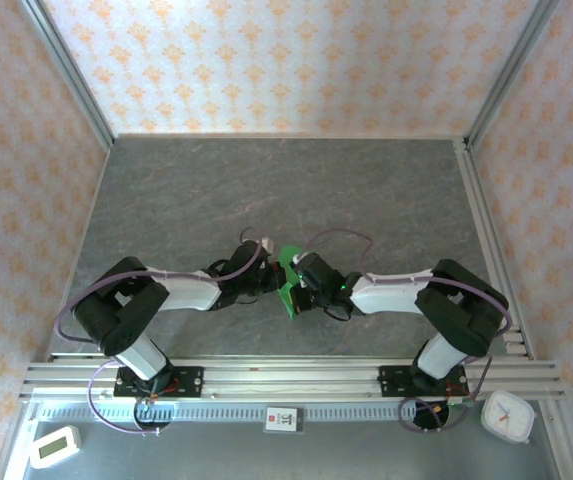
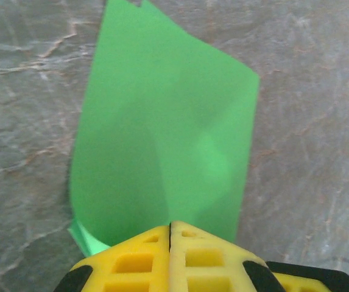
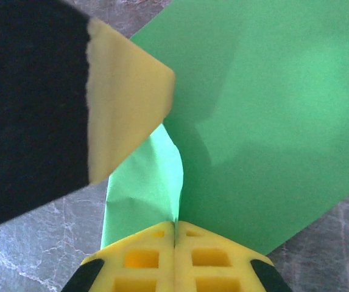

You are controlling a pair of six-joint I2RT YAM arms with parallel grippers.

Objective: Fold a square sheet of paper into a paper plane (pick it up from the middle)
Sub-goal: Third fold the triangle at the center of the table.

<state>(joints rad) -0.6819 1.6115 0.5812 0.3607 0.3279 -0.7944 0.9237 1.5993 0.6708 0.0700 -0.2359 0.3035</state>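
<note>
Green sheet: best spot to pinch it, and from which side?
The green sheet is thin and bowed, with nothing to wrap, so probably pinch an edge, coming in edge-on. The left gripper and right gripper are each shut on it that way, from opposite sides.

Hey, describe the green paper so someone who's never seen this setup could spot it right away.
Find the grey marbled table, then follow both arms to where they meet. Pinched by the left end effector and the right end effector is the green paper, bent and partly folded. Its bright green stands out from the grey surface.
</note>
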